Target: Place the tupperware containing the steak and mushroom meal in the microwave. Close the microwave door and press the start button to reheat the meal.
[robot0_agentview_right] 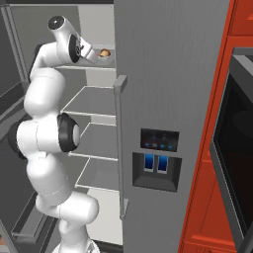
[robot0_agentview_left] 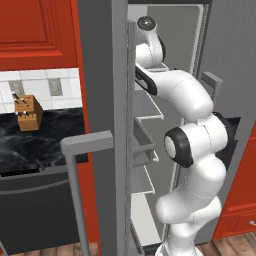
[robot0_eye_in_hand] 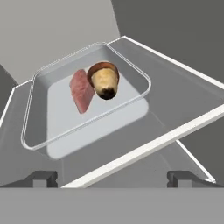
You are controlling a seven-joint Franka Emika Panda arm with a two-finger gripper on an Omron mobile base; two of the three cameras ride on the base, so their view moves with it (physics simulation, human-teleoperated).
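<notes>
Right now the arm (robot0_agentview_left: 192,150) reaches up into the open fridge (robot0_agentview_right: 168,74), its hand at the level of an upper shelf (robot0_eye_in_hand: 175,96). On that shelf sits the tupperware (robot0_eye_in_hand: 48,127), set back from the shelf's front edge and parallel to it. Inside the tray, toward its far side, the steak (robot0_eye_in_hand: 81,91) stands on edge with the mushroom (robot0_eye_in_hand: 104,80) touching it. The gripper (robot0_eye_in_hand: 112,177) hangs just short of the shelf's front edge, its two fingertips (robot0_eye_in_hand: 43,177) spread wide and holding nothing. From the right base view the mushroom peeks out beside the hand. Off to the right, the microwave door (robot0_agentview_right: 232,148) stands open.
</notes>
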